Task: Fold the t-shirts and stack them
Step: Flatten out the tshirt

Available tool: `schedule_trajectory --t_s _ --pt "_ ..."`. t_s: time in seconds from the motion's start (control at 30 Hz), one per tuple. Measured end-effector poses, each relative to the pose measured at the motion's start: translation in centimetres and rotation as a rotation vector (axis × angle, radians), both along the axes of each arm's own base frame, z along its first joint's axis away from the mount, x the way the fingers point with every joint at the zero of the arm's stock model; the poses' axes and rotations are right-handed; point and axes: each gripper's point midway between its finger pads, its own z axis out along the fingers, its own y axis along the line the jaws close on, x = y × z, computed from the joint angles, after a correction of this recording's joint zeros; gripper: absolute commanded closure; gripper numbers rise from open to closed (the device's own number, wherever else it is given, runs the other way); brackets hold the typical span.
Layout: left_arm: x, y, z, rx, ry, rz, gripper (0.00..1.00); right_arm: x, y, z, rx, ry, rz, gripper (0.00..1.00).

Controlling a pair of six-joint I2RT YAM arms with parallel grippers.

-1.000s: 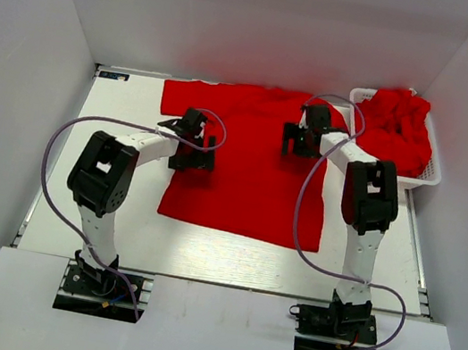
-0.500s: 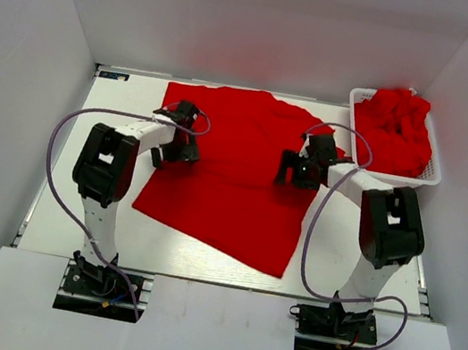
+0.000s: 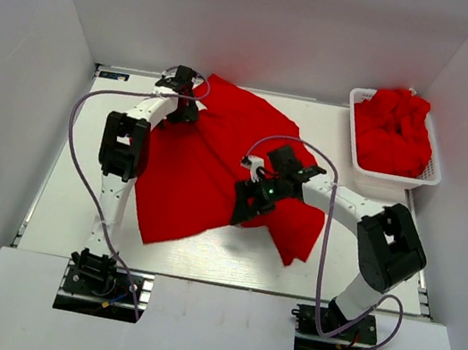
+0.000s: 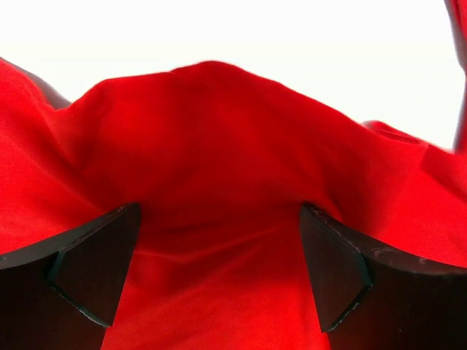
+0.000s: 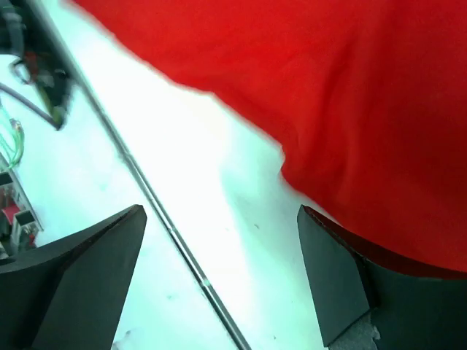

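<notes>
White table point(image 3: 218, 263): red t-shirt point(image 3: 188, 176) rumpled, lying diagonal.

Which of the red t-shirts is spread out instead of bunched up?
The t-shirt lying askew on the table; the other shirts sit crumpled in the white basket at the far right.

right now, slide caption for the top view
Left gripper and right gripper open at a red t-shirt; more shirts in the basket

One flat t-shirt point(image 3: 197, 178), one basket point(image 3: 392, 178), two arms point(image 3: 121, 146) point(image 3: 389, 248)
</notes>
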Motion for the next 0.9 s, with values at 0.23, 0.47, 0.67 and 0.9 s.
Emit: schedule_trajectory --t_s 0.23,0.47,0.67,0.9 --pt "4.1 2.1 0.9 0.002 -0.093 -0.069 0.0 7.0 1.2 5.0 0.012 -0.252 -0.122 0.1" --pt "1.0 1.5 4.9 -0.006 -0.118 -0.153 0.0 15.6 -2.1 6.0 -0.168 -0.408 -0.442 0.1" --pt "-7.2 1.1 8.1 -0.034 -0.113 -0.185 0.0 20.6 -4.9 2.8 -0.322 -0.418 -0.565 0.1" --pt "-14.3 1.2 4.3 -0.09 -0.009 -0.187 0.0 27.5 -4.4 0.7 -0.347 -0.483 -0.573 0.1"
